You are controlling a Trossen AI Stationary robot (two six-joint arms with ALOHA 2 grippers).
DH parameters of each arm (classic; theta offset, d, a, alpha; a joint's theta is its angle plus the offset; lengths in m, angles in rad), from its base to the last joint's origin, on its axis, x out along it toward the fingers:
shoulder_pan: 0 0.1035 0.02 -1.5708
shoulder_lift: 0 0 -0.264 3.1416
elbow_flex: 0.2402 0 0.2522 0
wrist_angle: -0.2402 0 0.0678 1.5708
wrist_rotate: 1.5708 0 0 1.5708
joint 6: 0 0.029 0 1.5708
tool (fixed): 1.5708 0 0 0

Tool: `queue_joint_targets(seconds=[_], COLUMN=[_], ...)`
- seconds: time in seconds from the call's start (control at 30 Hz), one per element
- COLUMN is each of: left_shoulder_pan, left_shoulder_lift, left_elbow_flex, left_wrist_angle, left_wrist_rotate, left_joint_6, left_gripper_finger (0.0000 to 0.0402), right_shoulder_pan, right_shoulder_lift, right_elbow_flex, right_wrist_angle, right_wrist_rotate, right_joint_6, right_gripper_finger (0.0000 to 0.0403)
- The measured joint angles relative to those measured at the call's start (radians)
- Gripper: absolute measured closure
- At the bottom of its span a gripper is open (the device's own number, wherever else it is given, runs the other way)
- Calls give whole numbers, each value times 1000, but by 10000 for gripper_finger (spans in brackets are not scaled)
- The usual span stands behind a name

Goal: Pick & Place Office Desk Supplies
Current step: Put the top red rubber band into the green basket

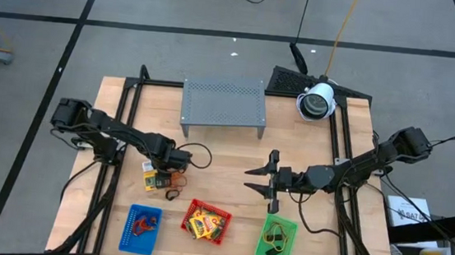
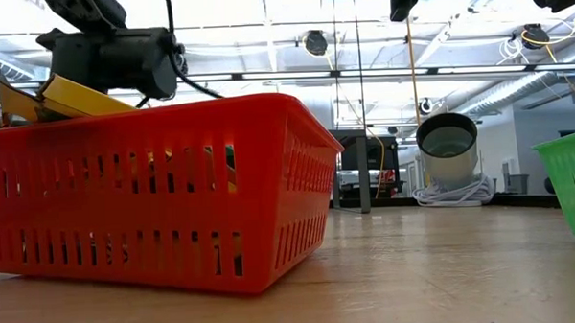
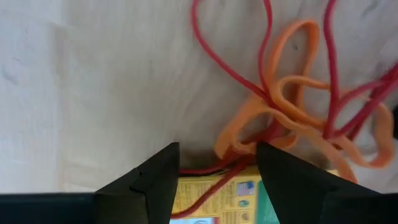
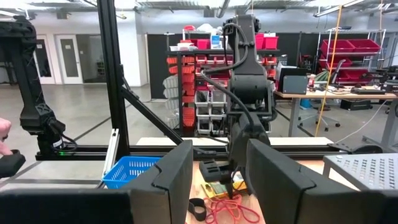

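The left gripper's fingers (image 3: 155, 180) are spread apart over a yellow packet (image 3: 217, 196) that lies on the tabletop (image 3: 93, 74) behind the red tray (image 1: 206, 221). Red and orange rubber bands (image 3: 292, 106) are tangled over the packet's edge. If the fingers close now, they may pinch a band too and drag the whole tangle along. The right gripper (image 1: 270, 183) waits with spread fingers, holding nothing, behind the green tray (image 1: 276, 240).
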Motion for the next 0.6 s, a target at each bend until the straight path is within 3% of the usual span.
queue_joint_targets(seconds=[0.4,0.6], left_shoulder_pan=[2,4], left_shoulder_lift=[-2,-2], left_elbow_flex=[2,2], left_wrist_angle=[-8,-3], left_wrist_rotate=[86,84], left_joint_6=[1,0], left_gripper_finger=[184,269], right_shoulder_pan=[0,0], right_shoulder_lift=[0,0], right_elbow_flex=[0,0], right_wrist_angle=[-2,-1], right_wrist_rotate=[0,0], right_joint_6=[0,0], right_gripper_finger=[261,261])
